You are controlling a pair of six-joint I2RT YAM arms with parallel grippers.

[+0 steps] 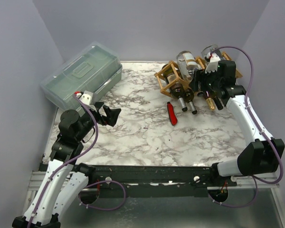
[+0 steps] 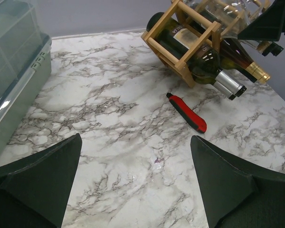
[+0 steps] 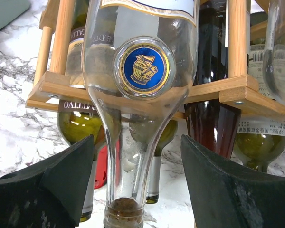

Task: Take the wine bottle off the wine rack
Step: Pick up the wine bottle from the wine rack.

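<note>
Your right gripper [image 3: 137, 142] has its jaws partly apart, one finger on each side of the neck of the clear wine bottle [image 3: 141, 95]. A gap shows on both sides, so no grip is made and nothing is held. The bottle lies in the upper tier of the wine rack [image 3: 52, 88], which sits at the far right corner of the table [image 1: 133, 142]. Its long axis runs from the corked mouth, which points back at your right wrist, up through the wooden frame toward the table's far edge. You are lined up along that axis, with the neck centred between the fingers. In my judgement the coming move turns on this: close across the neck, then draw straight back along the axis toward the near edge, since a sideways pull would likely set the shoulder against the rails. Two green bottles [image 3: 78, 128] lie just beneath, and a dark bottle [image 3: 213, 95] lies just beside on the right; both crowd the fingers. Open room lies on the near side of the rack, except for a red knife [image 1: 172, 114] on the table just in front of it. Your left gripper [image 2: 135, 138] has its jaws fully apart and empty, over the left part of the table near the plastic box [image 1: 80, 71] and well apart from the rack. The right arm is plainly the nearer.
</note>
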